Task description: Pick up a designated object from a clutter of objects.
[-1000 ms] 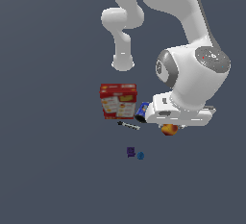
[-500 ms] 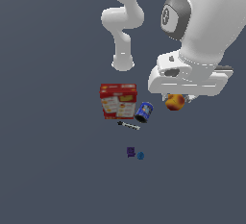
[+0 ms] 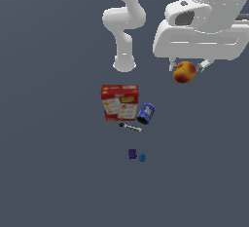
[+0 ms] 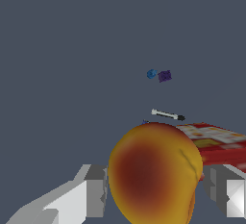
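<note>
orange fruit (image 3: pixel 184 72) pinched in the gripper (image 3: pixel 185 68), raised well clear of the grey floor (image 3: pixel 48 172), at about 2 o'clock from the rest of the clutter in the exterior view. 1 finger (image 4: pixel 91 189) pressed against each flank of the fruit (image 4: pixel 154 175) in the wrist view, the second finger (image 4: pixel 226 189) on the opposite side; red blush facing the wrist camera, yellow-orange rim around it.

down on the floor, red cracker box (image 3: pixel 119 102) lying flat, face up. blue can (image 3: pixel 145 113) just beside it at 4 o'clock, possibly touching the box's edge, hard to tell at this resolution. thin marker (image 3: pixel 130 127) lying at 6 o'clock from the box, just below the can, slanted. purple block (image 3: pixel 132 153) and tiny blue ball (image 3: pixel 142 158) side by side, further out at 6 o'clock from the marker, apart from the other 3 items.

from the wrist view, only a sliver of the can seen past the fruit; marker (image 4: pixel 167 115), block (image 4: pixel 165 76), ball (image 4: pixel 151 74) and box (image 4: pixel 216 143) all in sight beyond it.
</note>
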You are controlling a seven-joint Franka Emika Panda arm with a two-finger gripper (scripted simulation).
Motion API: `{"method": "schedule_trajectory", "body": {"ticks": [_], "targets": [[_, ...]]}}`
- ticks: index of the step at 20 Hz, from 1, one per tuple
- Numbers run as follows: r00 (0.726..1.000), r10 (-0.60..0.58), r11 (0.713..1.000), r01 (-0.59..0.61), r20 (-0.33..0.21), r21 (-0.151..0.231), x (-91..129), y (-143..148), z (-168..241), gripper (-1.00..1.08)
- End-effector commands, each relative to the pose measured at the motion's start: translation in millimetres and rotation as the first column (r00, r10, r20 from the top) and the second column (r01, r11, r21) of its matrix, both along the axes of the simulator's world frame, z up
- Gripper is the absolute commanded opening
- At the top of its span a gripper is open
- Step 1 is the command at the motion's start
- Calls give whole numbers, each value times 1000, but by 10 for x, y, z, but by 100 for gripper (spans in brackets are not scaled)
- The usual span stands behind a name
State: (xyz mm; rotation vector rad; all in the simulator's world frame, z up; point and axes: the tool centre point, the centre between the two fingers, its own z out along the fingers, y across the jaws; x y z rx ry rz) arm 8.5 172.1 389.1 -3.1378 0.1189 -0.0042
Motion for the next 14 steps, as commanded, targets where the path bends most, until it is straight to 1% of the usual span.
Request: {"method": "schedule_trajectory", "body": {"ticks": [1,7,14], "targets": [[1000,-1,1000,1,-1,-1,-62,-6,190,-100],[1000,-2,1000,2,-2,-1,-143,-11,474,-100],[1000,-3,1000,3,-3,-1,-148,-11,549,-100]]}}
